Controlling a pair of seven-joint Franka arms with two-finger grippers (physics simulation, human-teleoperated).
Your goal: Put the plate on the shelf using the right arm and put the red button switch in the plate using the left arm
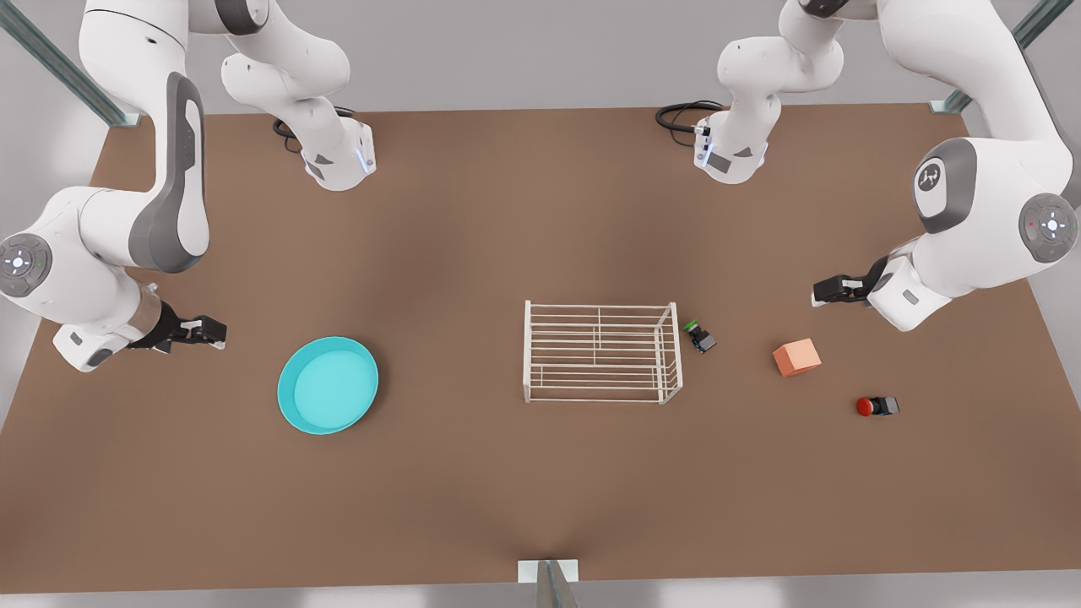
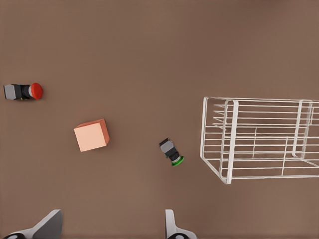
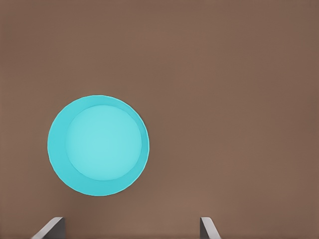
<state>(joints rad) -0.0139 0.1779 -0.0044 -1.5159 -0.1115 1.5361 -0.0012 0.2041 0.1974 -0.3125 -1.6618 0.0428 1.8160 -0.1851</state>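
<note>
The turquoise plate point(image 1: 328, 385) point(image 3: 98, 145) lies flat on the brown table at the front view's left. My right gripper point(image 1: 211, 331) point(image 3: 129, 228) hovers beside it, open and holding nothing. The white wire shelf point(image 1: 601, 352) point(image 2: 259, 139) stands at the table's middle. The red button switch point(image 1: 876, 406) point(image 2: 23, 91) lies on its side at the front view's right. My left gripper point(image 1: 823, 291) point(image 2: 110, 226) hangs open and apart from the switch, above the table farther back.
An orange cube point(image 1: 796, 356) point(image 2: 91, 135) sits between the shelf and the red button switch. A green-capped switch point(image 1: 700, 336) point(image 2: 171, 151) lies just beside the shelf's end. Both arm bases stand at the table's far edge.
</note>
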